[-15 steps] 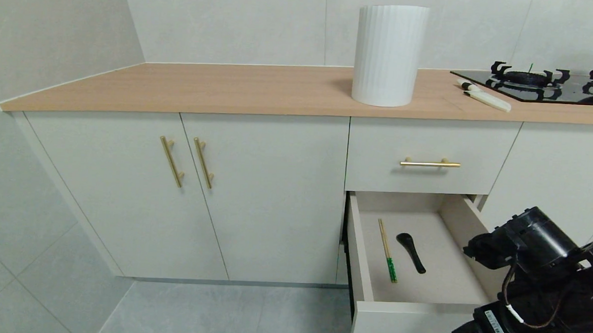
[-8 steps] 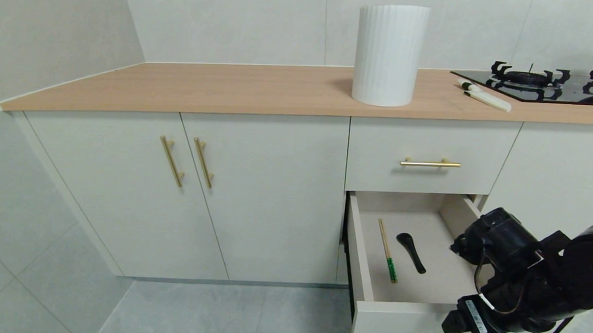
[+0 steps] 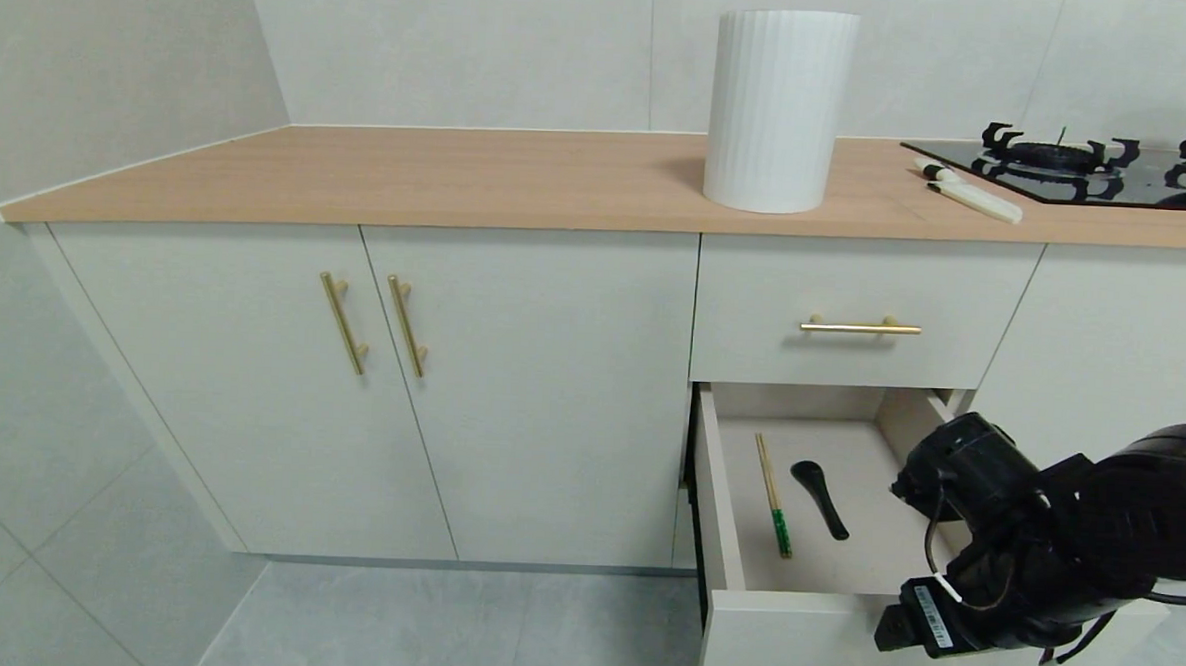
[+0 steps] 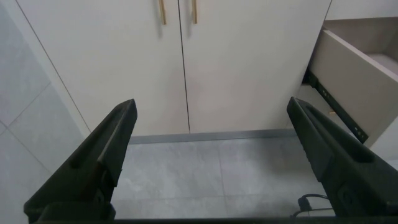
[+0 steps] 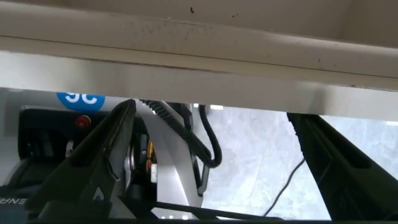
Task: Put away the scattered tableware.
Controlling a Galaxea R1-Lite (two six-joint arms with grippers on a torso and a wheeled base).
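Note:
The lower drawer [image 3: 722,499] stands pulled out of the cabinet. Inside it lie a pair of wooden chopsticks [image 3: 774,499] with green ends and a black spoon [image 3: 820,497], side by side. My right arm [image 3: 1024,552] hangs over the drawer's front right corner, its wrist down against the drawer front [image 3: 790,642]. My right gripper [image 5: 211,115] is open, nothing between its fingers, just below the pale edge of the drawer [image 5: 199,43]. My left gripper [image 4: 211,106] is open and empty, low over the floor in front of the cabinet doors [image 4: 180,37].
On the wooden counter [image 3: 460,177] stand a tall white ribbed canister [image 3: 778,111] and two white elongated utensils [image 3: 969,194] beside the black gas hob [image 3: 1081,169]. A shut drawer [image 3: 859,310] with a gold handle sits above the open one. Grey tiled floor [image 3: 390,624] lies to the left.
My right arm has moved left and lower against the drawer front. The drawer has slid a little inward, and its gold handle now shows at the bottom edge.

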